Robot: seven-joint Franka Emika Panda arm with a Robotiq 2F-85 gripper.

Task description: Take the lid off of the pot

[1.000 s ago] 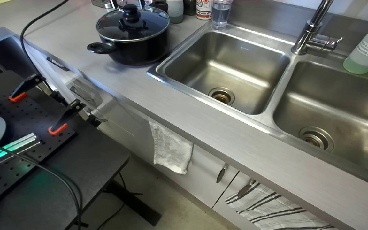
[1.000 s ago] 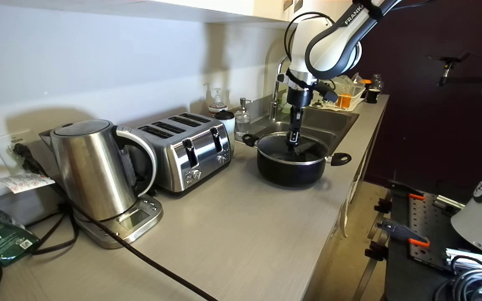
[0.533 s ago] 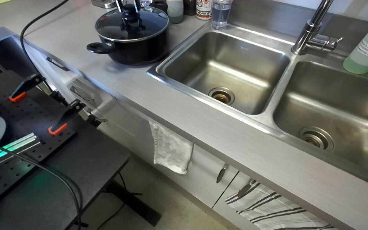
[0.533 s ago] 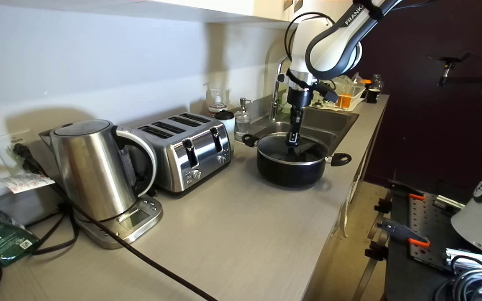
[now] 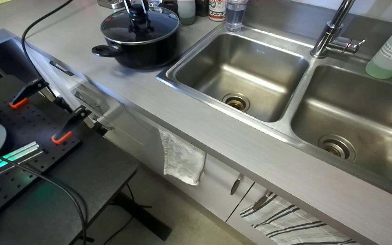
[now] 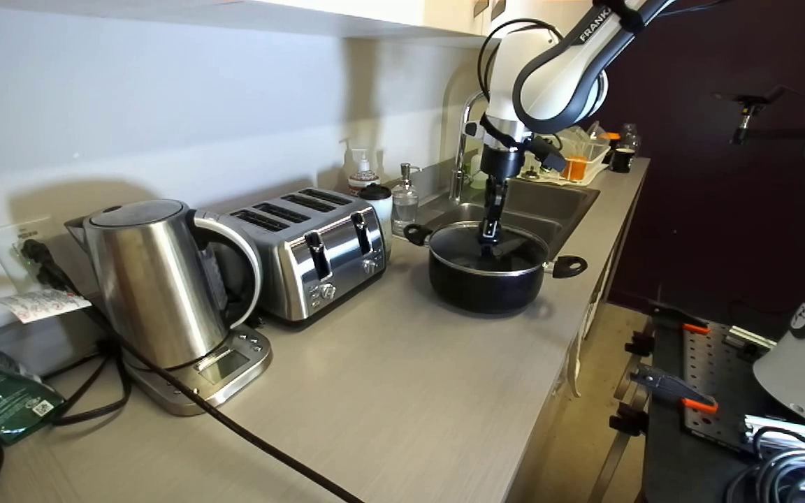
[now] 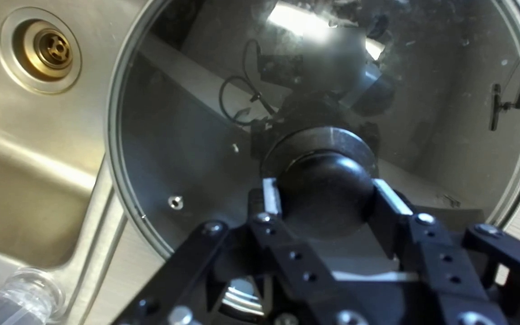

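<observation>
The round see-through lid (image 5: 119, 29) lies flat on the black pot (image 5: 145, 56), its metal rim meeting the pot's edge. In both exterior views the pot (image 6: 486, 290) stands on the counter beside the sink, with a black side handle (image 5: 107, 51) showing. From above, my gripper (image 7: 330, 196) straddles the lid's black knob (image 7: 325, 176) in the wrist view. Both fingers (image 7: 272, 196) press against the knob's sides, with no gap visible. The arm comes straight down on the lid's centre in an exterior view, with the gripper (image 6: 490, 234) at knob height. The pot's inside is too dark to make out.
A steel double sink (image 5: 250, 71) adjoins the pot, with a clear cup (image 5: 235, 17) at its corner. A toaster (image 6: 332, 272) and a kettle (image 6: 158, 286) line the wall. A dark cable (image 6: 249, 436) crosses the counter. A tap (image 5: 328, 37) rises behind the sink.
The fingers, wider apart a second ago, have come together on the knob. Pot and lid have shifted very slightly to the left in an exterior view. The arm has barely moved.
</observation>
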